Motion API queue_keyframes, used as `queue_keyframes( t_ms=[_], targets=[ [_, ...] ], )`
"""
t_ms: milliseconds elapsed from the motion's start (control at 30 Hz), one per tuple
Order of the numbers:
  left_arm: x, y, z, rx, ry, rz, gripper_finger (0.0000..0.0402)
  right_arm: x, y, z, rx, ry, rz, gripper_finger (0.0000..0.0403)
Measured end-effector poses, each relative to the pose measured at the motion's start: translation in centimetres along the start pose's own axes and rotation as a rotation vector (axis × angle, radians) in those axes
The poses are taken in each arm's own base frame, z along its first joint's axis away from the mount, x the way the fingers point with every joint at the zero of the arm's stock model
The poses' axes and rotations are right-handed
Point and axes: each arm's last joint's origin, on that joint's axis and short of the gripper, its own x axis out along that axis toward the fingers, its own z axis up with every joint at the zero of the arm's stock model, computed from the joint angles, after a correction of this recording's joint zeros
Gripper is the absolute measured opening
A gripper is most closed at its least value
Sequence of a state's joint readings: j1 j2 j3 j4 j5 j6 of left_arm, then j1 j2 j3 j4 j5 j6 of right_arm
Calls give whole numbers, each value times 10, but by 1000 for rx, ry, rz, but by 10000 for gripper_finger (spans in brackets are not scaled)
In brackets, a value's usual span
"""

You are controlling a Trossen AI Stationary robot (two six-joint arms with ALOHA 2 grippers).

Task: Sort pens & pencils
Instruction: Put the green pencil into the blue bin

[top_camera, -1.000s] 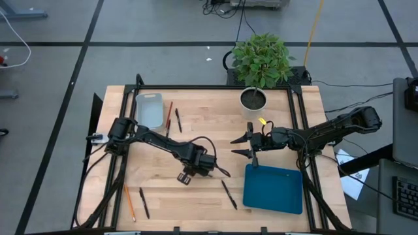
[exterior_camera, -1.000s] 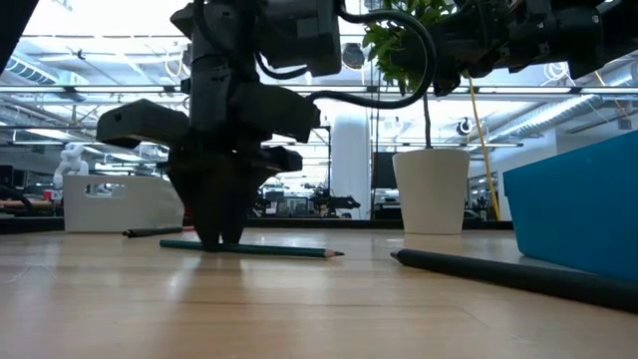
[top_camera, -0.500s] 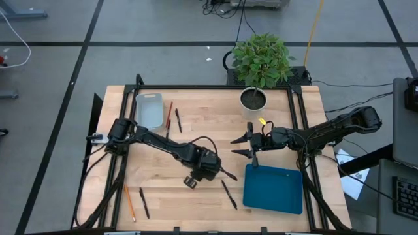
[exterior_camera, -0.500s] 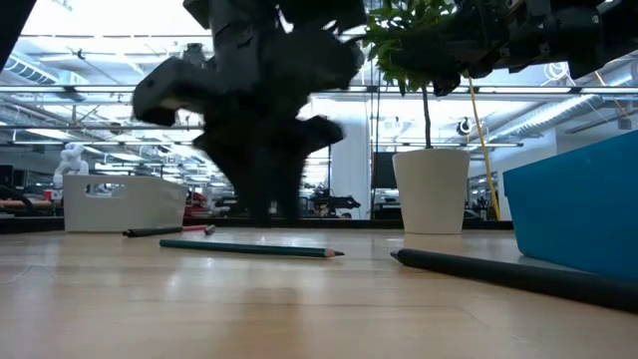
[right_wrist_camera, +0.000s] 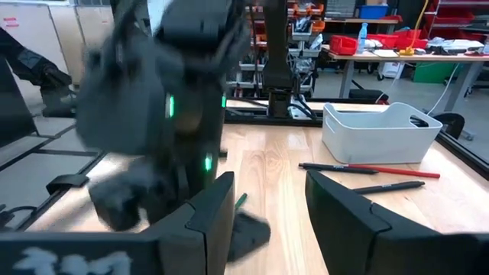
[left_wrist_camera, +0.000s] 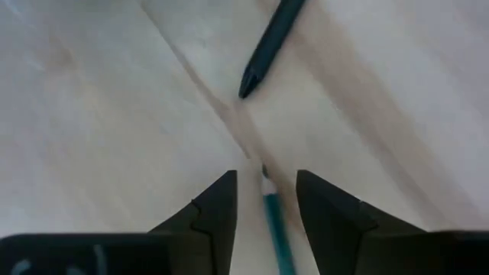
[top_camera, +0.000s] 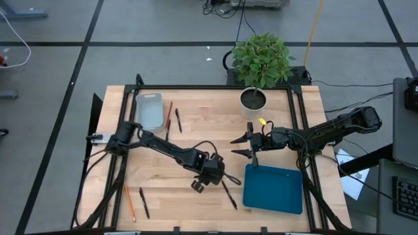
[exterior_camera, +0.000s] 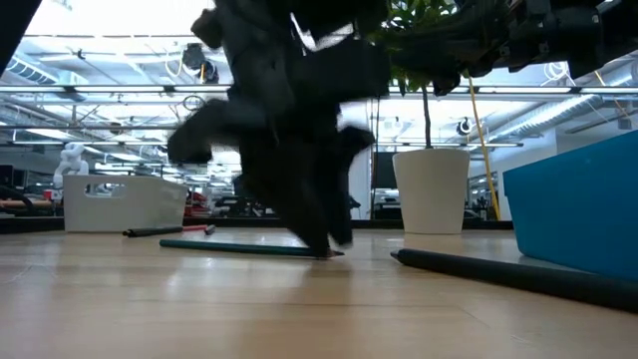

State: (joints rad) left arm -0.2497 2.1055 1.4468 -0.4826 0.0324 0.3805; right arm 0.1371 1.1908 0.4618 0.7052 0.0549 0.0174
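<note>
- Left end effector (top_camera: 213, 175): low over the middle of the bench (top_camera: 196, 104), just left of the blue tray (top_camera: 274, 189). In the left wrist view its two fingers (left_wrist_camera: 218, 210) stand narrowly parted with nothing gripped.
- Green pencil (left_wrist_camera: 273, 221): lies flat on the bench, its tip sitting in the gap between those fingers and its shaft running back beneath the end effector. The long axis lies roughly along the direction the fingers point, so the fingers straddle it near the tip; a grasp probably needs only a descent and a closing.
- Dark pen (left_wrist_camera: 267, 50): lies flat just beyond the pencil tip, slanting away; in the high view it shows between the left end effector and the tray (top_camera: 228, 194).
- Right end effector (top_camera: 243, 145): hovers above the tray's far edge, fingers apart and empty; the left arm is clearly the nearer to the green pencil.
- Remaining items: a red pencil (top_camera: 169, 115) and two pens (top_camera: 177, 120) beside the white bin (top_camera: 149, 109); an orange pencil (top_camera: 129, 202) and a pen (top_camera: 144, 203) at the near left corner.
</note>
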Motion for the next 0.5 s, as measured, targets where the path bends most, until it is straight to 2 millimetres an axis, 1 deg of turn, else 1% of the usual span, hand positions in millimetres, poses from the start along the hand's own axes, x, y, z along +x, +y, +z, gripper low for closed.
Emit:
queue_keyframes(
  t_ms=[67,200,367,500],
  targets=[
    [4,2,-1,-11,9,34,141,0,0,0,0,0,0,150],
    [4,6,-2,-53,12,48,141,0,0,0,0,2,0,150],
    [3,5,-6,-125,42,1,140,0,0,0,2,4,0,150],
    [2,6,-8,-219,54,-8,140,0,0,-1,8,6,0,150]
  ],
)
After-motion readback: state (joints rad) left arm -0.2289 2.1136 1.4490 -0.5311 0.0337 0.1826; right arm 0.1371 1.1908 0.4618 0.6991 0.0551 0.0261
